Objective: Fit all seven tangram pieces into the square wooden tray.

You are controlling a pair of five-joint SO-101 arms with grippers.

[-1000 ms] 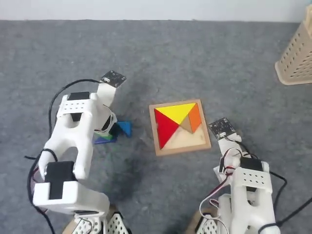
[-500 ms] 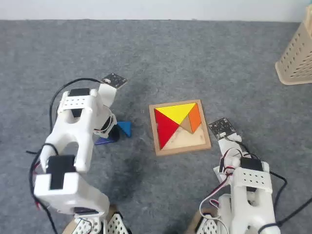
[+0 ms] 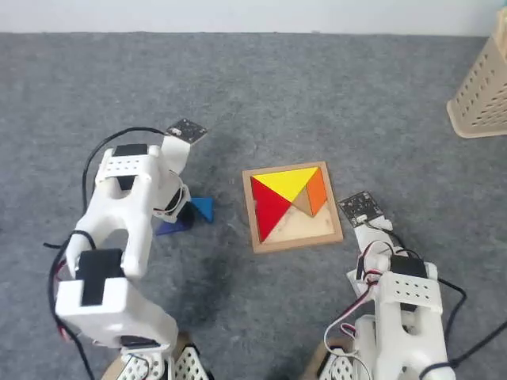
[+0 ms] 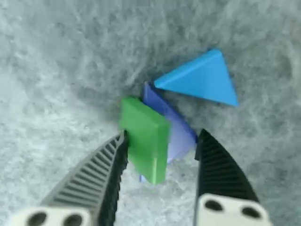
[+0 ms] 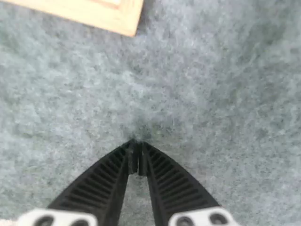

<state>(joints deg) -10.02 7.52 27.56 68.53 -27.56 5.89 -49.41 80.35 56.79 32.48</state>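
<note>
Left gripper [image 4: 162,136]: jaws apart, astride tilted green piece [image 4: 145,139] and purple piece [image 4: 181,134]; blue triangle [image 4: 200,80] just beyond. Tray [image 3: 305,228] mid-table: yellow triangle [image 3: 285,184], red triangle [image 3: 268,207], orange piece [image 3: 317,191] inside. Right gripper [image 5: 138,157]: jaws together, over carpet near tray corner.

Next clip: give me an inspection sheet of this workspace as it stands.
Surface: grey carpet.
Job's things: wooden tray holds yellow piece, red piece, orange piece; blue triangle, purple piece, green piece lie outside.
Clutter: perforated beige box, far corner.
Grippers: left gripper open astride green and purple pieces; right gripper shut over carpet by tray.
Cables: black cable loops over left arm; wires at right arm.
Surroundings: pale wall.
</note>
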